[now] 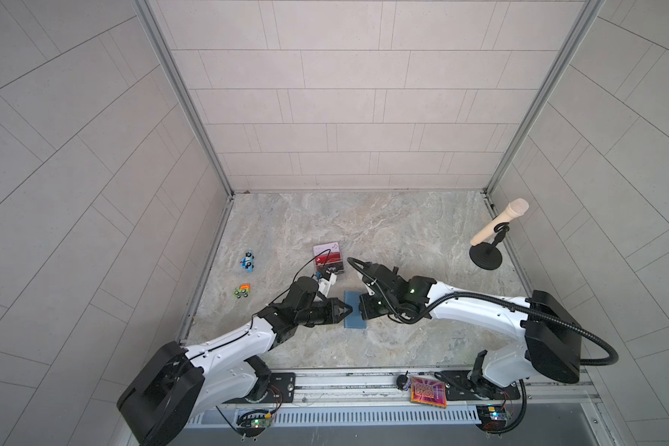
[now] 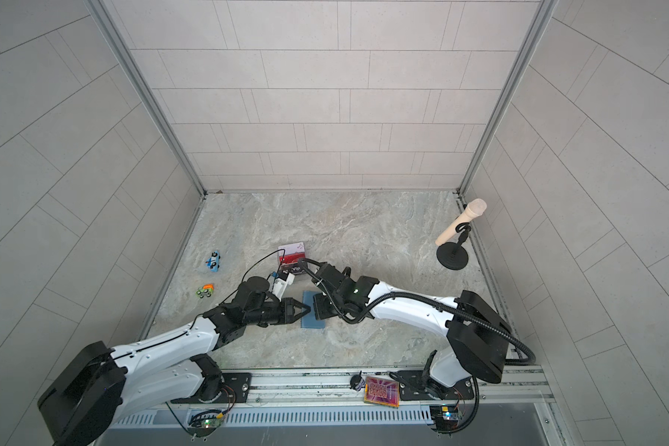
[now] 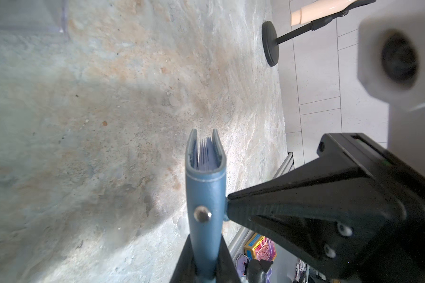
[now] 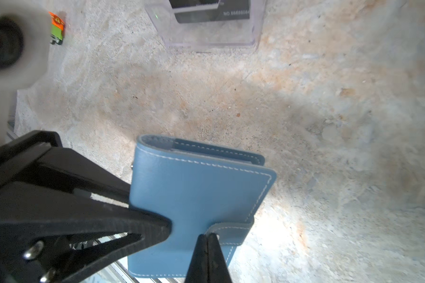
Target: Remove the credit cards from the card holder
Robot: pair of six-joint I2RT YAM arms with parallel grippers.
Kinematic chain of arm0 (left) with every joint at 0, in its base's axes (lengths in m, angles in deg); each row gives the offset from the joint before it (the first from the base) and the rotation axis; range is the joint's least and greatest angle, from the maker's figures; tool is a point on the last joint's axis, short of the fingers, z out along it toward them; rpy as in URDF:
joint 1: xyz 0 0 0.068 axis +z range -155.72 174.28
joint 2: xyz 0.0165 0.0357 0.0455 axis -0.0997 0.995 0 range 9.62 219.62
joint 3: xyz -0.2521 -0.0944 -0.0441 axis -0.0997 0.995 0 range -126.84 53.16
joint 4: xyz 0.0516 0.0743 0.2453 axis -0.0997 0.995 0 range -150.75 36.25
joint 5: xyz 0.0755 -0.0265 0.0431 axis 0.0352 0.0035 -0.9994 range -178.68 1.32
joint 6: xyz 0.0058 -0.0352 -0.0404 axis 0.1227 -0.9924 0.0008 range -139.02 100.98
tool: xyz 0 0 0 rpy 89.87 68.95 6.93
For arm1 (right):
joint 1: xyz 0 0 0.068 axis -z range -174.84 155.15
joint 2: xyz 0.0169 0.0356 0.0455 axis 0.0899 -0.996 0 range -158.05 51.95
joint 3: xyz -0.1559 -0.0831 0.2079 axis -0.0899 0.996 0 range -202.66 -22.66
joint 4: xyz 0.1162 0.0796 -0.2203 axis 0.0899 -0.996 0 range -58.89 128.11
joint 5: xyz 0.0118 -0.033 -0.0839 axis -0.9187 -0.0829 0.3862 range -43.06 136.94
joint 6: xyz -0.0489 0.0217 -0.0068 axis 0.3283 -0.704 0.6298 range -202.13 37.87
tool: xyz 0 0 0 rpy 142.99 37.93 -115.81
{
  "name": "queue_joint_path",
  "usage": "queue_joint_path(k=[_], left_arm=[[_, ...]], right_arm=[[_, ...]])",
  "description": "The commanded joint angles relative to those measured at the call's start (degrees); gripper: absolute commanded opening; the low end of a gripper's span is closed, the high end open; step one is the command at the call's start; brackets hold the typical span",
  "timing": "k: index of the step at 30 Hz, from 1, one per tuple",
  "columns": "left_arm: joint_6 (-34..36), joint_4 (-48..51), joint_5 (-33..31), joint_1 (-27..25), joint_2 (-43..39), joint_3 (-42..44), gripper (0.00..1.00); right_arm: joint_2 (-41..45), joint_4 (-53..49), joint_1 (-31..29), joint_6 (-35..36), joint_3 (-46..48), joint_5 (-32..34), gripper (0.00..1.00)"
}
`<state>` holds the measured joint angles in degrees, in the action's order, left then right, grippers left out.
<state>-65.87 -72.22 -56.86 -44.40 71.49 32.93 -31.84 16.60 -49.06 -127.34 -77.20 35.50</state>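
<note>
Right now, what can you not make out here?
Whether cards remain in the card holder: left wrist view shows its sleeves edge-on; the right wrist view shows only its cover.
Clear stand: cut off by the right wrist view's edge.
Right claw: tips hidden under its own wrist in both top views.
Dark object on the rail: too small.

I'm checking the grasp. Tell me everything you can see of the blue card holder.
The card holder is a slate-blue, leather-look booklet with pale stitching, a metal stud on its spine and sleeves showing between barely parted covers. The left gripper clamps its spine side; the right gripper is shut on its strap tab.
</note>
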Motion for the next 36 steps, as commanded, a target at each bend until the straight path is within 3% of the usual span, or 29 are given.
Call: queue_joint_path(k=[1, 10, 14, 21, 25, 29, 36], left_arm=[[1.8, 1.2, -0.1, 0.1, -0.6, -2.5, 0.01], [2.7, 2.6, 1.8, 0.8, -0.5, -5.3, 0.00], [2.2, 0.3, 6.3, 1.7, -0.2, -6.4, 0.01], [0.1, -3.9, 13.5, 5.4, -1.7, -9.5, 0.03], [-1.7, -7.3, 17.0, 5.9, -1.2, -11.1, 0.04], [-4.9, -13.1, 19.1, 6.2, -0.4, -11.5, 0.01], [-5.8, -13.6, 20.0, 6.9, 0.2, -13.1, 0.01]], right_arm=[[3.4, -3.7, 1.6, 0.5, 2.3, 1.6, 0.00], [11.1, -0.2, 6.6, 0.3, 8.5, -2.5, 0.00], [14.0, 3.4, 8.2, 0.9, 10.5, -6.8, 0.00], [24.1, 7.4, 14.3, 0.5, 13.0, -15.1, 0.21], [28.8, 9.2, 16.6, -0.4, 14.2, -17.2, 0.28], [30.4, 13.7, 17.0, -3.4, 16.4, -19.0, 0.30], [32.4, 17.1, 16.9, -4.7, 18.7, -19.3, 0.28]])
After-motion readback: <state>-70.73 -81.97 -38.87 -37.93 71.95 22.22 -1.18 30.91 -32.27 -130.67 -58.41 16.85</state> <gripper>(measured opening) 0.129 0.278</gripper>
